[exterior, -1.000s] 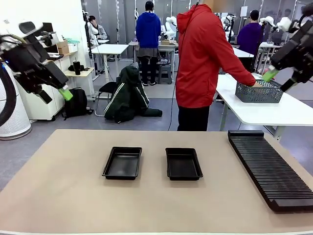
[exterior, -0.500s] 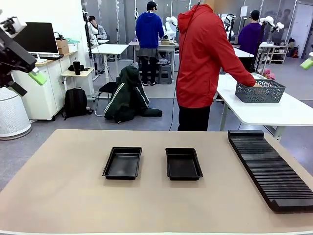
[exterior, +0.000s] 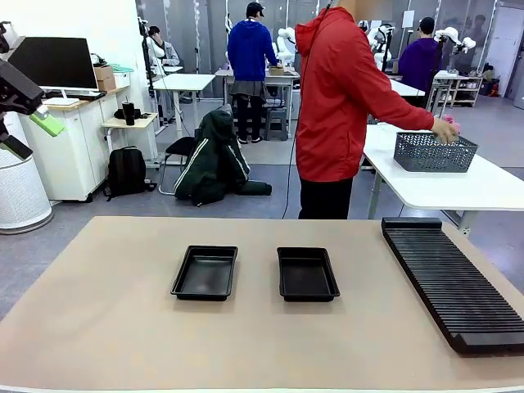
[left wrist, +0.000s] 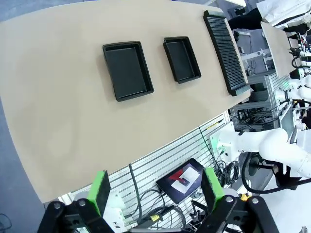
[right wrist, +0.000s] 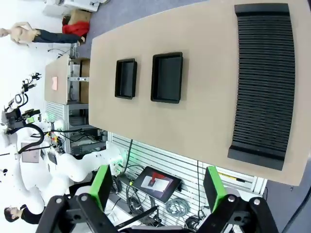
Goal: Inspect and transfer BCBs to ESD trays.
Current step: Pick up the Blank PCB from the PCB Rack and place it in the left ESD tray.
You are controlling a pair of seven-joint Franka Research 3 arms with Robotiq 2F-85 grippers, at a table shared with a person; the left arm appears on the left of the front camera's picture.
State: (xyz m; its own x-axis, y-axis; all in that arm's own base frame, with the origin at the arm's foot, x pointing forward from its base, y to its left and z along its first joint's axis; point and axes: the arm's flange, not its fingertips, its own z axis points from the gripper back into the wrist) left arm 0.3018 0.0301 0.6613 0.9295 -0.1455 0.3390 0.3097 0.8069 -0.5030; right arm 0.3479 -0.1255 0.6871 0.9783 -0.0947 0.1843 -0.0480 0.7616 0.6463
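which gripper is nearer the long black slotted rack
Right, most likely. The rack lies just ahead of the right gripper, which hangs raised off the table's near edge. The left gripper, also raised, sees it beyond both ESD trays.

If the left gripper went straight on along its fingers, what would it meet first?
Likely the bare beige tabletop, short of the shallow black plastic trays; the left gripper hangs far off, so depth is unsure.

— Where's open on the bench (exterior: 106, 327)?
— Whole near edge and left side lie bare. The left tray (exterior: 205, 273) and right tray (exterior: 307, 274) sit mid-bench, a gap between them; the ribbed rack (exterior: 454, 286) lines the right edge.
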